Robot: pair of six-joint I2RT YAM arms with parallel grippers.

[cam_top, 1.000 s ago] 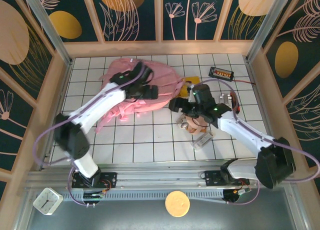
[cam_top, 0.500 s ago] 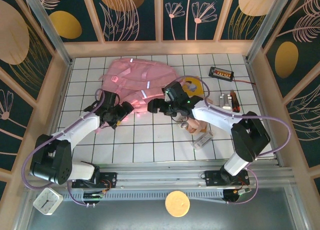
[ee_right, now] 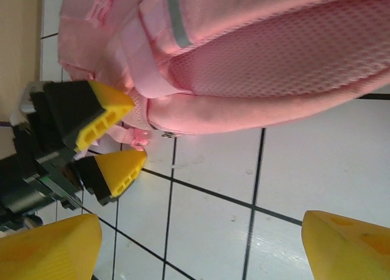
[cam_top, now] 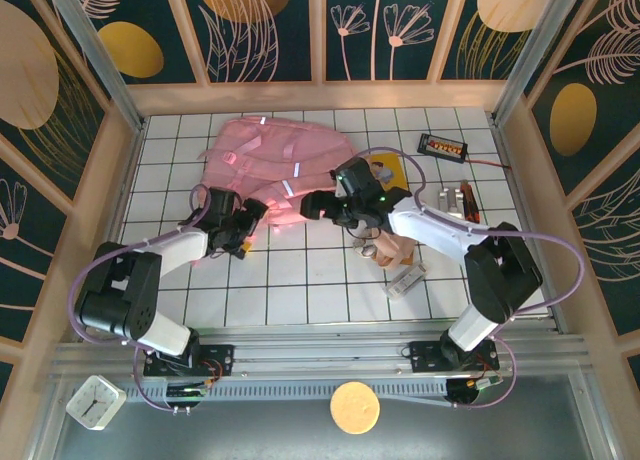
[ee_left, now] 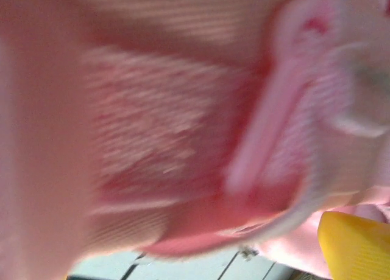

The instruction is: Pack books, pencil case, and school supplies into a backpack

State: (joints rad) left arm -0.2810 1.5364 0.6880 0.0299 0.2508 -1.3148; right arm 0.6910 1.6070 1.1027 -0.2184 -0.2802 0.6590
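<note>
Found the backpack [cam_top: 265, 150] lying flat at eleven o'clock of the table [cam_top: 300, 290], with no opening on show. Found the left gripper [cam_top: 245, 228] at about six o'clock of it and the right gripper [cam_top: 315, 205] at five o'clock, near each other. Saw, from the right wrist, the left gripper's yellow fingertips [ee_right: 103, 119] standing apart at the backpack's hem, a pink loop of strap between them but not pinched. Saw the right gripper's own fingertips [ee_right: 347, 243] spread wide over bare tile, holding nothing. Made out only blurred pink cloth and one yellow tip from the left wrist. Noted the yellow book [cam_top: 392, 170] at three o'clock of the backpack, partly under the right arm. Noted the pencil case [cam_top: 390, 248] and the whitish block [cam_top: 407, 280] at four to five o'clock, all unpacked.

Judged the risks:
- Could close on a strap instead of the mouth, with no zip edge visible, and merely drag the backpack.
- Could knock fingers together, with two grippers working one short stretch of hem.
- Could shove the backpack over the yellow book.

Against a second before: had the left arm lying across the backpack's top then, now drawn back to the hem. Had the right gripper above the pencil case then, now swung toward nine o'clock. Saw no shift in the loose things.
</note>
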